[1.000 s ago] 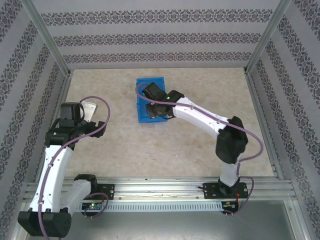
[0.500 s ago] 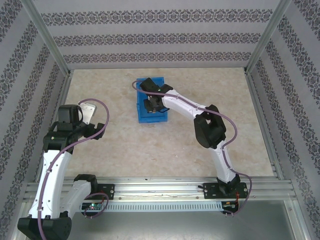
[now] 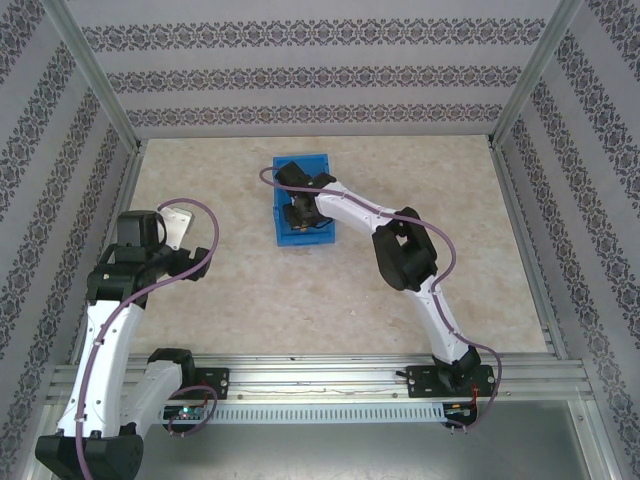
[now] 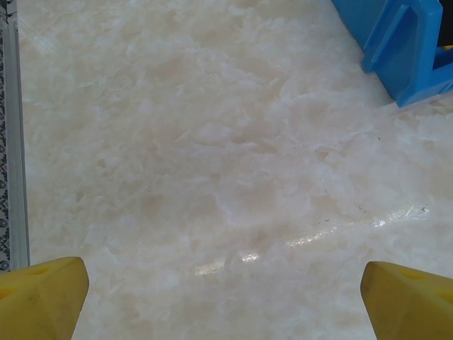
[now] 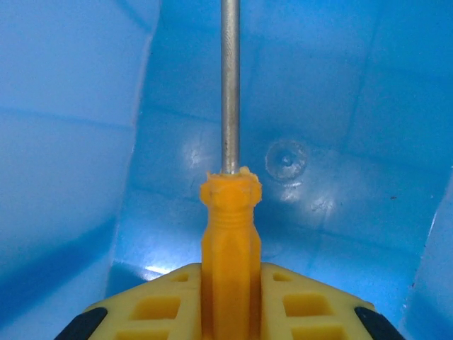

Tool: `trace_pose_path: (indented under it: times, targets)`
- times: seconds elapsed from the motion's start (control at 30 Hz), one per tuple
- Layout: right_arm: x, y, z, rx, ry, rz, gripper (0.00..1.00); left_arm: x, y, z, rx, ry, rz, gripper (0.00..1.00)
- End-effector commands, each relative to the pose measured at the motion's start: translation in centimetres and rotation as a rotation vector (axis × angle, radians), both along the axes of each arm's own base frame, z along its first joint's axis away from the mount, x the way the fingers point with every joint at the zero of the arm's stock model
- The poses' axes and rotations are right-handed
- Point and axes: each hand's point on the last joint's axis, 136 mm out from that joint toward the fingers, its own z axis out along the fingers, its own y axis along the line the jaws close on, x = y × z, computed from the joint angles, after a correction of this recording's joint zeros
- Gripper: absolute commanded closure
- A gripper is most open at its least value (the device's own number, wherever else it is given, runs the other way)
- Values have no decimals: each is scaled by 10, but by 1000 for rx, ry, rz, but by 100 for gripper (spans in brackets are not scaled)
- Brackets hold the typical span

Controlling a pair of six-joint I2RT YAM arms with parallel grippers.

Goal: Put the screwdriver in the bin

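Dropping lower than a moment ago, the right hand [image 5: 231,301] now sits inside the bin [image 5: 64,106], clamped on the screwdriver [image 5: 230,234], so only the release seems left; the left hand [image 4: 225,301] waits spread wide.

The bin [image 3: 304,161] sits far and central on the counter [image 3: 300,300]. Inside it, the right tool [image 3: 297,212] grips the screwdriver [image 5: 230,241], shaft pointing ahead above the bin's floor. The left tool [image 3: 177,223] is well left of the bin.
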Motion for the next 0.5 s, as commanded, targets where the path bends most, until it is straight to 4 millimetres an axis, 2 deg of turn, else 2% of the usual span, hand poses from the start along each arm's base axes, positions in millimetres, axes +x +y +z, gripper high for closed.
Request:
trace_pose_path:
  times: [0.0,0.3,0.47]
  targets:
    - [6,-5,-5,6,21,-22,79,-5,-5,-7,6,21,-35,1]
    - [3,-12,-13,-13,42,-31,73,-4,-7,-12,-6,34,-45,1]
    - [3,-14,-5,-17,30,-29,67,-5,-6,-19,0,62,-47,1]
